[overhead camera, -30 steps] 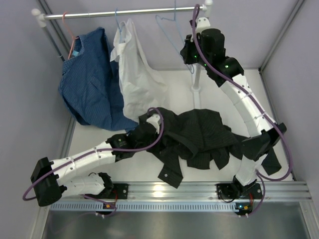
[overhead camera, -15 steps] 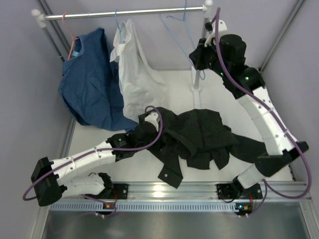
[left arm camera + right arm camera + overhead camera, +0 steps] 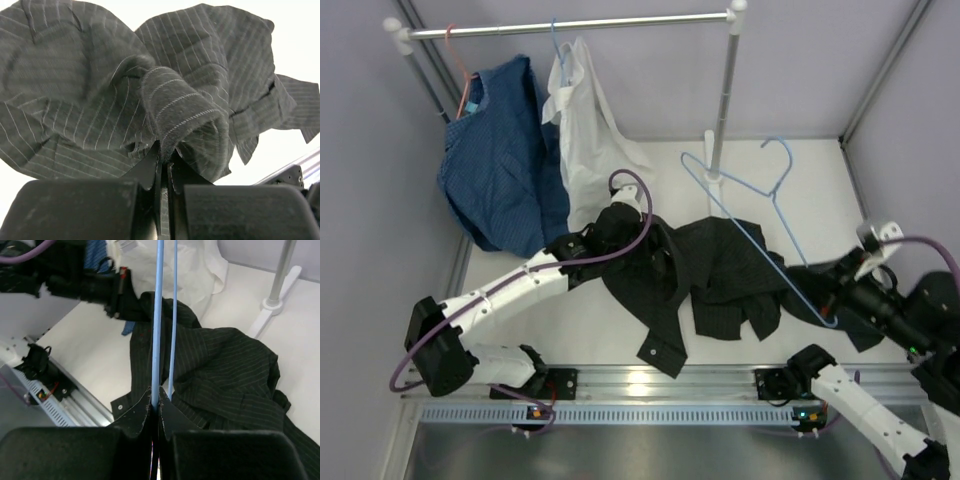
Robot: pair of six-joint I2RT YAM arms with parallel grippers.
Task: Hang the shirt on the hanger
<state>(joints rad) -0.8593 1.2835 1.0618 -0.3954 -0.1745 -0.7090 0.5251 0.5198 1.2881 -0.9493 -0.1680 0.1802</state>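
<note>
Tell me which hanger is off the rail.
The light-blue wire hanger, pinched in the right gripper; the pink hanger and the other blue hanger hang on the rail.

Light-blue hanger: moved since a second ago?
Yes. The hanger came off the rail beside the post and down toward the near edge, now across the shirt, clamped in the right hand.

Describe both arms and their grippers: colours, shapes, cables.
Both arms look alike. The left arm and right arm have rounded white link shells joined by bulky black joint housings, with a purple cable looping loosely along each. The left gripper and right gripper have blocky matte black bodies and thin, tapering black fingers.
</note>
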